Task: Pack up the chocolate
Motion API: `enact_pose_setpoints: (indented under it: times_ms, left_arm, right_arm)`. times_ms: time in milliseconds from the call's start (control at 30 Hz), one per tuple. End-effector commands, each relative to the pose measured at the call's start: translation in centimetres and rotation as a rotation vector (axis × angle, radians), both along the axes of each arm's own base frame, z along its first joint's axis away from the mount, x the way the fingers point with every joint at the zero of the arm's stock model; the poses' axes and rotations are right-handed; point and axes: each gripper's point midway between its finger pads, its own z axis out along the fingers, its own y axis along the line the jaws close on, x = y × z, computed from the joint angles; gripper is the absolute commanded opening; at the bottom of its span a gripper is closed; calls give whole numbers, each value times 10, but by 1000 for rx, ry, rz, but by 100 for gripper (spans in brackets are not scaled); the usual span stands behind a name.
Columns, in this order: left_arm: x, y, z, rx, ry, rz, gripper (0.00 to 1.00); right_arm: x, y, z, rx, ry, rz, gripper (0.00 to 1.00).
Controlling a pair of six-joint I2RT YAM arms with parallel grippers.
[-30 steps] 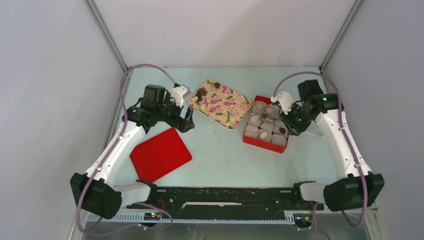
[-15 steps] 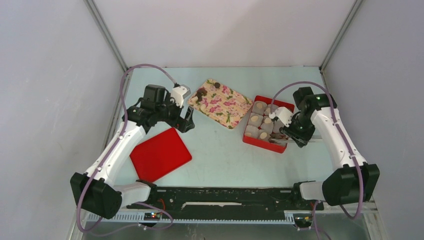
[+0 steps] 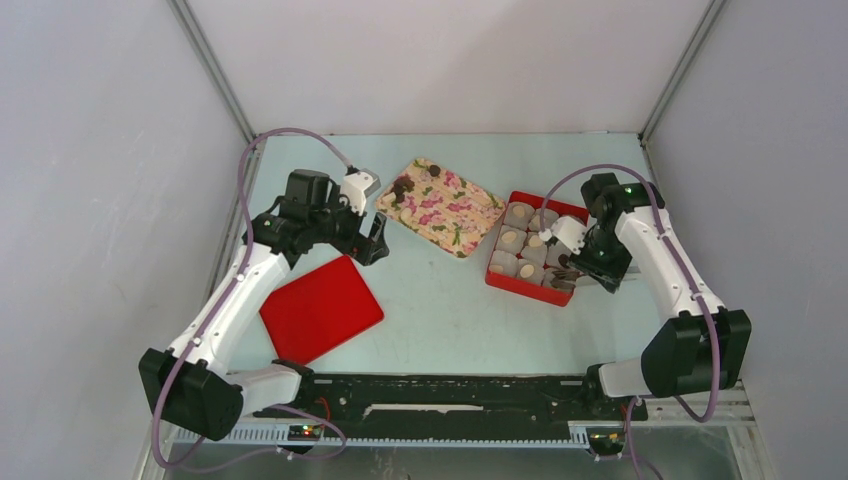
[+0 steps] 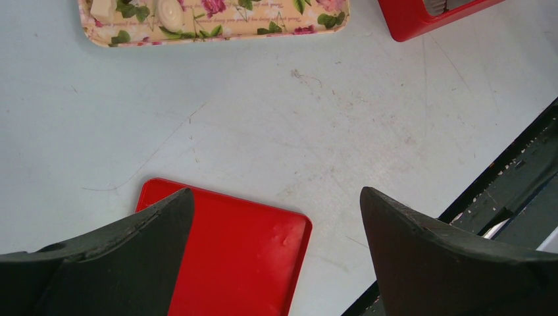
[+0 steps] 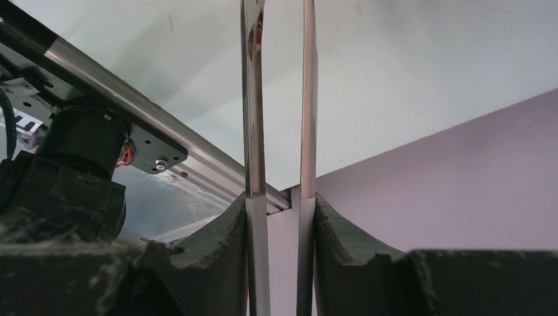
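Observation:
The chocolate shows as dark lumps (image 3: 402, 188) on the flowered tray (image 3: 455, 215) and pale pieces (image 3: 510, 240) in the paper cups of the red box (image 3: 503, 278). In the left wrist view pale pieces (image 4: 170, 10) lie on the tray (image 4: 263, 29). My right gripper (image 3: 583, 262) is shut on metal tongs (image 3: 562, 276) at the box's near right corner. The two tong arms (image 5: 253, 99) run between the jaws of my right gripper (image 5: 279, 204), and their tips are out of view. My left gripper (image 3: 375, 245) is open and empty above the table, left of the tray, and also shows in its wrist view (image 4: 276, 194).
A flat red lid (image 3: 320, 307) lies near left, under the left gripper (image 4: 230, 257). A corner of the red box (image 4: 421, 16) shows in the left wrist view. Grey walls close in both sides. A black rail (image 3: 450, 390) runs along the near edge.
My right arm has swung toward the near right corner of the red box, carrying the tongs from over the box's middle. The left arm has not moved.

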Motion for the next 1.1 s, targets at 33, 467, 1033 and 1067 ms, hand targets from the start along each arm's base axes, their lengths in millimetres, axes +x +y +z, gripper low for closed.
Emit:
enact_pose_setpoints:
  times_ms: [33, 467, 1033, 1067]
  left_arm:
    - [-2, -1, 3, -16, -21, -15, 100]
    - [-2, 0, 3, -13, -24, -10, 100]
    - [-1, -24, 0, 21, -49, -131, 100]
    - [-2, -29, 2, 24, -59, -150, 100]
  right_arm:
    - [9, -9, 6, -57, -42, 7, 30]
    - [15, -6, 17, -31, -136, 31, 40]
    - [22, 66, 46, 551, -315, -98, 38]
    - [25, 74, 46, 596, -319, -95, 38]
